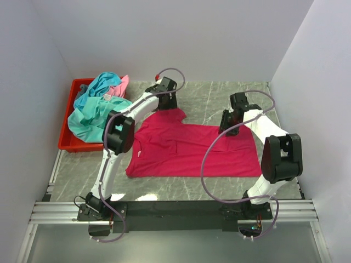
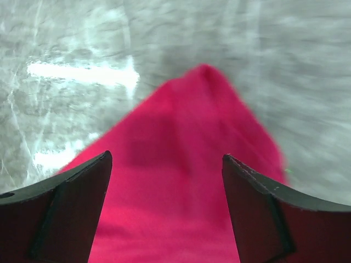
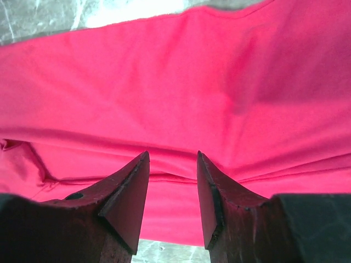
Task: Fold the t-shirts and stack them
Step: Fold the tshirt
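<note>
Sleeve tip of the magenta t-shirt (image 2: 181, 137) points 12 o'clock beneath the left gripper (image 2: 166, 159), jaws wide, empty; right gripper (image 3: 173, 154) half-open, empty

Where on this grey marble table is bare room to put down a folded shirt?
Bare grey marble table lies along the back wall, beyond the spread magenta-red t-shirt, and in a strip between its near edge and the metal rail. The left is crowded: red plastic bin heaped with teal and pink shirts.

Magenta shirt (image 1: 192, 150) spread flat mid-table, one sleeve pointing to the far side, slight creases. Teal shirts (image 1: 96, 112) and pink shirt (image 1: 122, 85) heaped crumpled, far left.
</note>
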